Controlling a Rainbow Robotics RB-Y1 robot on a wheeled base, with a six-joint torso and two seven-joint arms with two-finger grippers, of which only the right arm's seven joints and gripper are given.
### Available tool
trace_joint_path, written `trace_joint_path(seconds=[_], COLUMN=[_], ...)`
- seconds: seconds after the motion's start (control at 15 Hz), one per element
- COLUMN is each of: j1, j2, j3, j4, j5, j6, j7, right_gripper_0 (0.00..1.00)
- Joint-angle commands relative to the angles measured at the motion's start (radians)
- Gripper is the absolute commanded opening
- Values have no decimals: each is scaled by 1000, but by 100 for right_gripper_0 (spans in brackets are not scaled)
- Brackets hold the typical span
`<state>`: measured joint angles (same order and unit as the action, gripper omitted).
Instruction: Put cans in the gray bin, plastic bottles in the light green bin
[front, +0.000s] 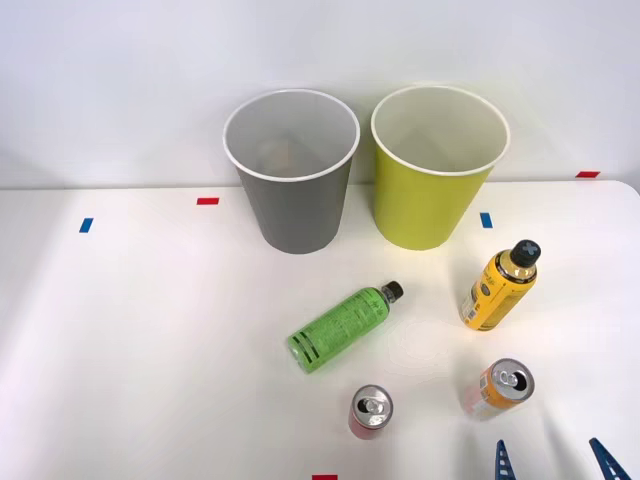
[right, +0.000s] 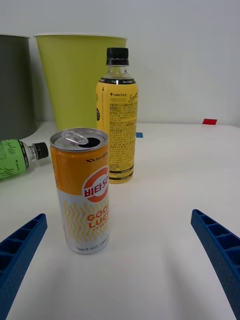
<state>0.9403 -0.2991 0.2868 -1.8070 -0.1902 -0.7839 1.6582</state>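
The right arm's gripper (front: 553, 460) sits at the lower right corner of the front view, its blue ribbed fingers (right: 218, 250) spread wide apart and holding nothing.

Just above it in that frame stands the slim orange metal can with a silver pull-tab top (front: 498, 388), upright on the white table (front: 130, 330); from the wrist camera its upper half is orange and its lower half pale with wavy yellow lines and a red-and-white round logo (right: 85, 190).

Left of it, at lower centre, stands the red-pink metal can (front: 370, 411).

The yellow-orange plastic bottle with a black cap (front: 499, 286) stands upright at centre right, beyond the orange can.

The bright green plastic bottle (front: 343, 324) lies on its side at centre, cap pointing to the upper right.

The tall gray tapered bin with a white rim (front: 295, 200) and the yellow-green tapered bin (front: 430, 195) stand side by side at upper centre.
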Motion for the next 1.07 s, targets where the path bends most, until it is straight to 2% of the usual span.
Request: trace_joint_path(seconds=[0.07, 0.73, 0.8, 1.07], j1=[0, 0, -17, -14], j2=[0, 0, 9, -18], j3=[0, 0, -5, -9], j4=[0, 0, 31, 8], j5=[0, 0, -3, -12], j6=[0, 0, 18, 20], j7=[0, 0, 0, -48], right_gripper_0=[100, 100, 100, 100])
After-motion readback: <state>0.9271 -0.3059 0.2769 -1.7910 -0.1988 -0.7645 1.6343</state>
